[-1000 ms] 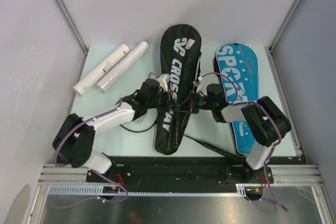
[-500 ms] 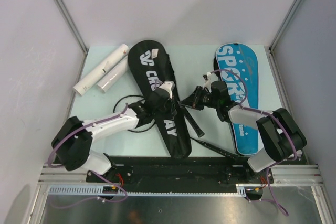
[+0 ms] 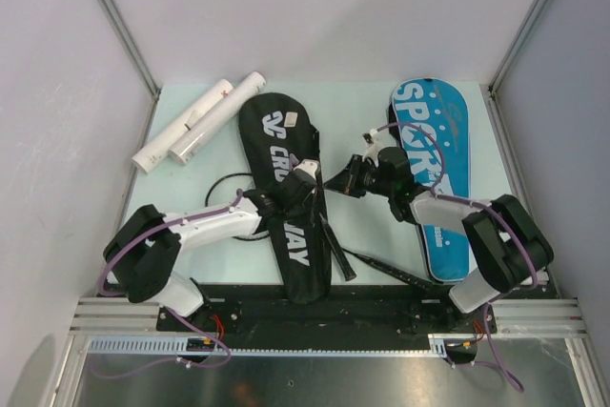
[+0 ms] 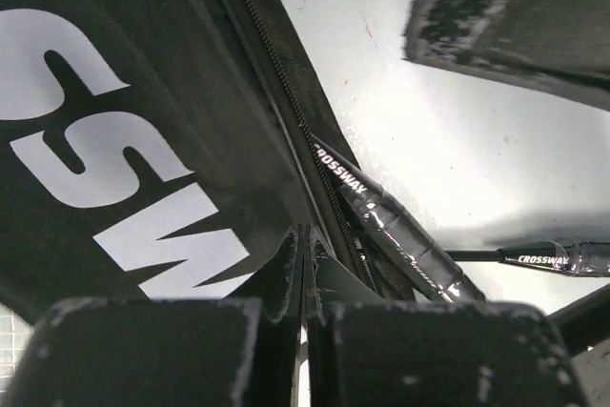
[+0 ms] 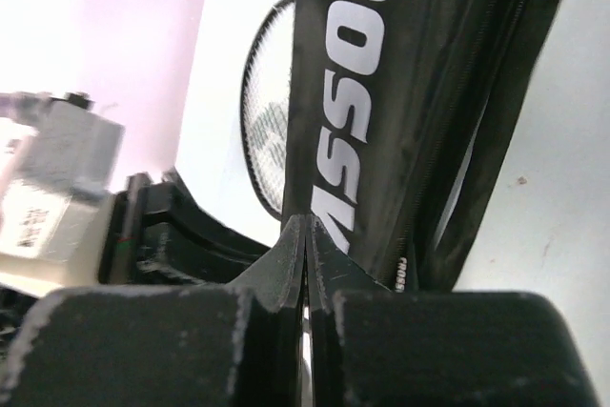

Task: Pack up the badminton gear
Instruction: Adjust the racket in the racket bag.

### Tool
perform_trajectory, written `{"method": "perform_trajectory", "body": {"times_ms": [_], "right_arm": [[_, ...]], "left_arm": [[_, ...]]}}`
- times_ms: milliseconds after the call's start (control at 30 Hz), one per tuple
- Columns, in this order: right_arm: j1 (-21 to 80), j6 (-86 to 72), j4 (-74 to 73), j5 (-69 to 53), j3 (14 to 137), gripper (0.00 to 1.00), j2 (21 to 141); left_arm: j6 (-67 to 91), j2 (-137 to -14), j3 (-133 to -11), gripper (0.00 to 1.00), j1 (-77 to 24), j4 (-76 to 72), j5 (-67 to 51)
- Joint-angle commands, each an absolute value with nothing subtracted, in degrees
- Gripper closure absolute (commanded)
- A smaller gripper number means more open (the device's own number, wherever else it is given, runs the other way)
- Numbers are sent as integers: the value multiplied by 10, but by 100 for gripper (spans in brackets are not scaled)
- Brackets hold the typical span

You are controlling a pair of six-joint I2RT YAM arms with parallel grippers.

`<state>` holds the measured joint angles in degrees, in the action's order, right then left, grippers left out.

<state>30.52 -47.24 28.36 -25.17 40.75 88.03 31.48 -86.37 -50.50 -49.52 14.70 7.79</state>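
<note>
Pinching the zip edge of the black bag (image 3: 297, 245) with the left gripper (image 4: 303, 240); holding the right gripper (image 5: 305, 231) clenched on nothing just right of that bag. Probably opening it for the racket (image 3: 335, 250) lying against its right edge; next calls for finding the zip pull and parting the edge. Cannot see the pull; a racket's head shows partly from under the bag.

Black bag (image 3: 278, 145): large white letters, "CRO" and "AY" seen from above, "OSSW" close up.
Racket handle (image 4: 386, 221): "CROSSWAY", small white print.
Racket shaft (image 4: 558, 256): "CROSSWAY".
Blue bag (image 3: 448, 121): "SPOR", white; the rest is hidden.
</note>
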Motion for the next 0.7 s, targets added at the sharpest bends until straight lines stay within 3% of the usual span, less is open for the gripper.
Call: {"method": "perform_trajectory", "body": {"times_ms": [0,67,233,267,467,667], "right_arm": [[268,-347,246,-356,492,94,945],[251,-324,227,-402,501,82,992],[224,-294,243,-435,506,76,1037],[227,-299,257,-441,506,76,1045],[238,-331,301,-461,518,87,1093],[257,-364,342,-477,526,89,1142]], "left_arm": [[316,-825,-515,99,-498,144,70],[317,-806,-509,99,-498,143,74],[322,-778,-506,96,-498,144,64],[330,-777,-503,87,-498,144,67],[352,-796,-492,67,-497,144,98],[376,-808,-464,73,-477,137,118]]}}
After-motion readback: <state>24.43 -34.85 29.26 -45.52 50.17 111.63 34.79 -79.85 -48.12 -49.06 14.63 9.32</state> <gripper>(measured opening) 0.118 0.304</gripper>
